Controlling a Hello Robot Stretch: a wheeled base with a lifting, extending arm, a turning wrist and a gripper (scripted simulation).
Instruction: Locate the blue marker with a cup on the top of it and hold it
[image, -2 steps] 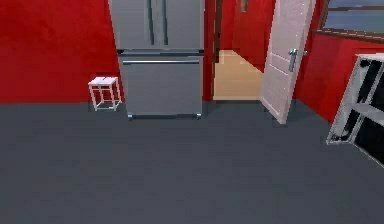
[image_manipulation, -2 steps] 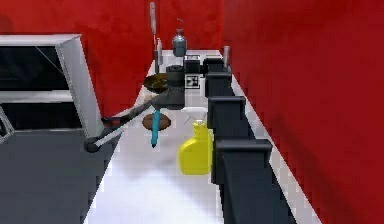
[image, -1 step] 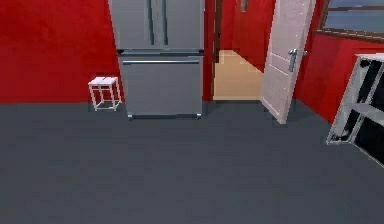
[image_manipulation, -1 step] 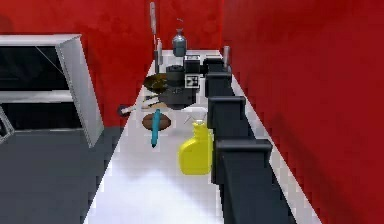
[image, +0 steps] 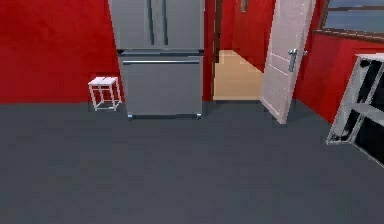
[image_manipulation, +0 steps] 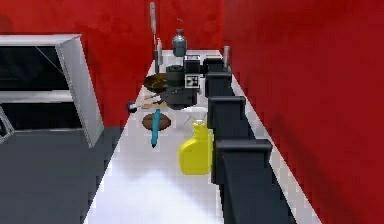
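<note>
At the arm side view's left, shelf frame (image_manipulation: 62, 85): white, open, standing on the dark floor by the worktop's end.
Worktop (image_manipulation: 125, 195): white, running along the red wall.
Blue marker (image_manipulation: 155, 129): a slim blue stick lying flat on the worktop, its far end by a dark round disc, just left of the yellow bottle.
Pan and dark pot (image_manipulation: 165, 80): crowded together farther out, past the marker.
Gripper (image_manipulation: 172, 95): its dark body sits among those vessels. I cannot tell how its fingers are set or whether it holds anything.
Yellow bottle (image_manipulation: 197, 150): upright, between the marker and the arm.
Arm (image_manipulation: 240, 150): a dark bar stretched out over the worktop.
Progress: the marker looks found and within reach. It lies on the worktop, so grasping and lifting it appear to remain.
</note>
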